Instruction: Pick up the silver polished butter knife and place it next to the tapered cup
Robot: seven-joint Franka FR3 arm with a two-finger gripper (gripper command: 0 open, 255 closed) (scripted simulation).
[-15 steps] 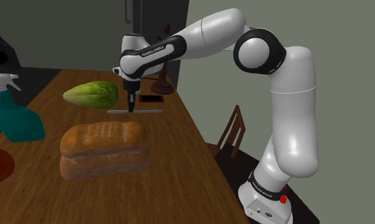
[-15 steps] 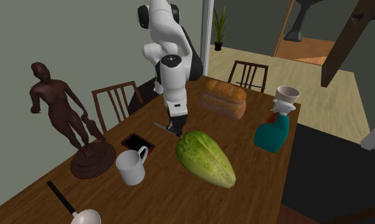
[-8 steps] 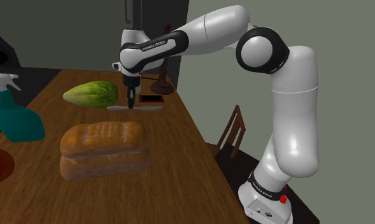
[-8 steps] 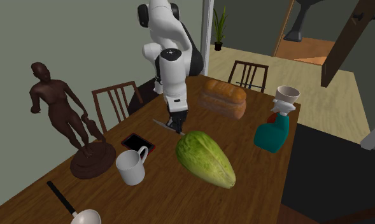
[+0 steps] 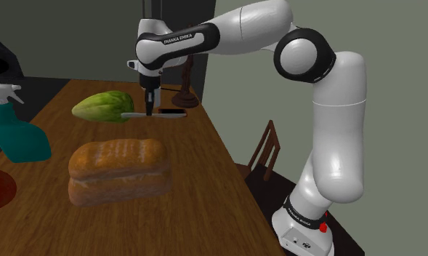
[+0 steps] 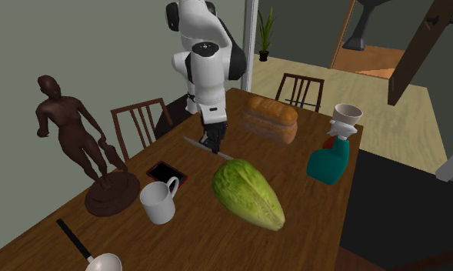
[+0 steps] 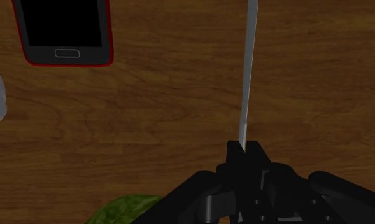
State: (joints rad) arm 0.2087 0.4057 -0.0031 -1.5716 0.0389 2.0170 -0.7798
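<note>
Lifted higher off the counter (image 5: 198, 189) than a second ago, butter knife (image 7: 248, 70) and all. Clamped near mid-length in the closed hand (image 7: 244, 151), probably for balance during the carry to the cup (image 6: 159, 202). Kept level, long axis crosswise to the grip, one end reaching out alongside the phone (image 7: 65, 28).

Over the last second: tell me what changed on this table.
The gripper, shut on the butter knife, rose and lifted it clear off the table. The cup, phone, bread loaf, green vegetable, spray bottle and statue stayed where they were.
</note>
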